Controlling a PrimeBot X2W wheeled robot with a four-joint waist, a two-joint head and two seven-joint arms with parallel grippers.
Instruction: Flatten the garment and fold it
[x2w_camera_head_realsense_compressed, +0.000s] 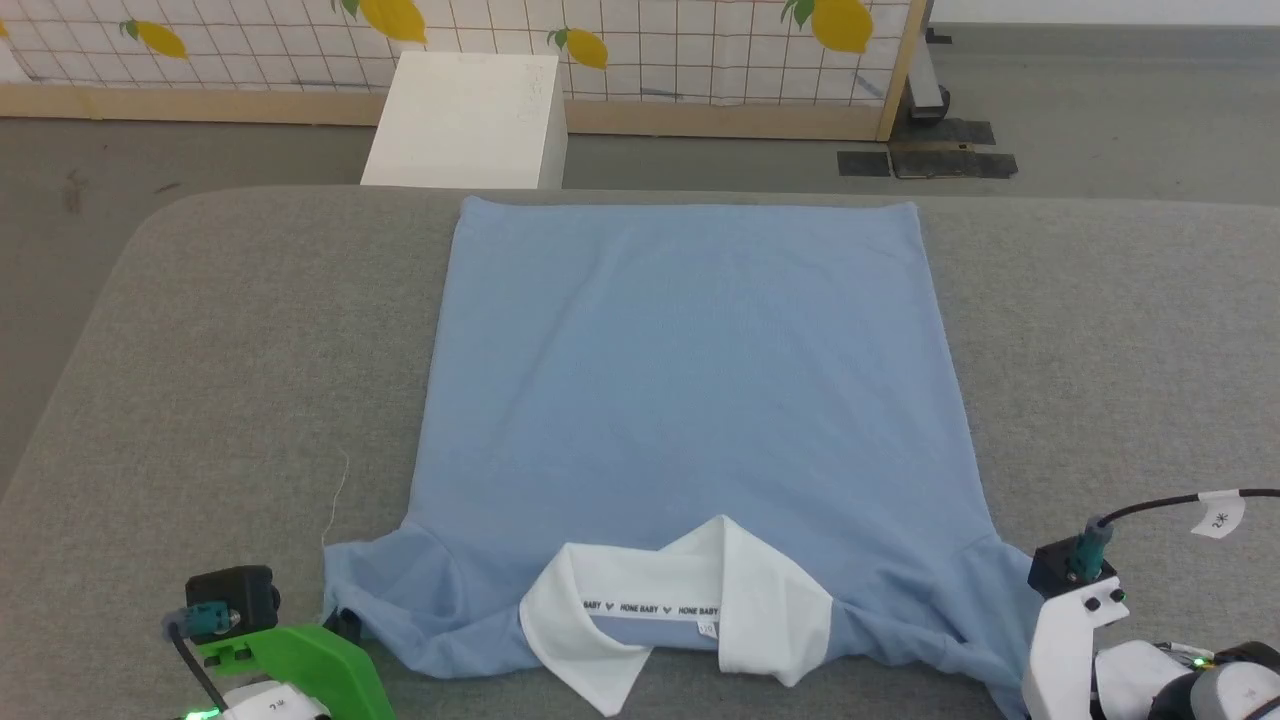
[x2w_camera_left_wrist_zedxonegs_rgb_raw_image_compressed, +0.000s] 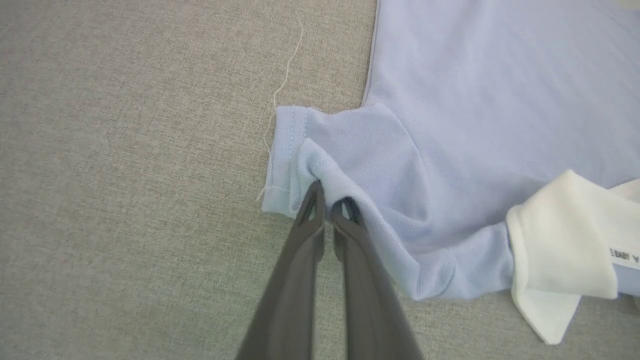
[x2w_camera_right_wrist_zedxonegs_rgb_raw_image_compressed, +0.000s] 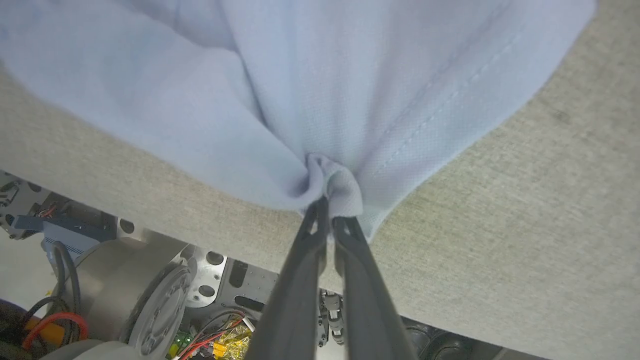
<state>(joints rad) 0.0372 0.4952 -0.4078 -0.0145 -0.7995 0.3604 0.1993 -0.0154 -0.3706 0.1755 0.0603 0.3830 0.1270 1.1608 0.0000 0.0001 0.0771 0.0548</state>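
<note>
Hiding right claw (x2w_camera_right_wrist_zedxonegs_rgb_raw_image_compressed: 330, 218) tips: bunched garment (x2w_camera_head_realsense_compressed: 690, 370)

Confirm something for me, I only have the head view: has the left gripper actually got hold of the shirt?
Observer: Yes. In the left wrist view the left gripper is shut on a pinch of the garment, at the sleeve near its cuff.
Operator: And the right one?
Observer: The right gripper is shut on a bunched fold of blue fabric, beside a stitched hem.
Operator: Is that fold over the table?
Observer: Yes, but close to the near edge of the grey table; the robot's base shows just past that edge.
</note>
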